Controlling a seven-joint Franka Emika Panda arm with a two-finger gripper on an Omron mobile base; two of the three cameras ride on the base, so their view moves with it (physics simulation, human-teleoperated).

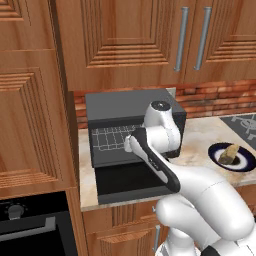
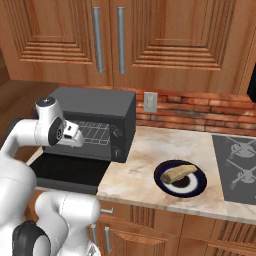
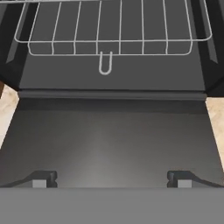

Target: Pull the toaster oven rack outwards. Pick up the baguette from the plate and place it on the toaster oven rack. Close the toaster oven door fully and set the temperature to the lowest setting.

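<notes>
Gripper spread wide, empty, poised above the lowered toaster oven door at the bench's left end, facing the rack. Baguette on plate, mid-bench.

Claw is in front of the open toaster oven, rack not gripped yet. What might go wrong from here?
1. The open claw is lined up over the lowered toaster oven door; dropping too low could hit it instead of the rack.
2. The rack's small front loop is a thin target, so the fingers may slip off.
3. The baguette lies at an angle on the plate.
</notes>
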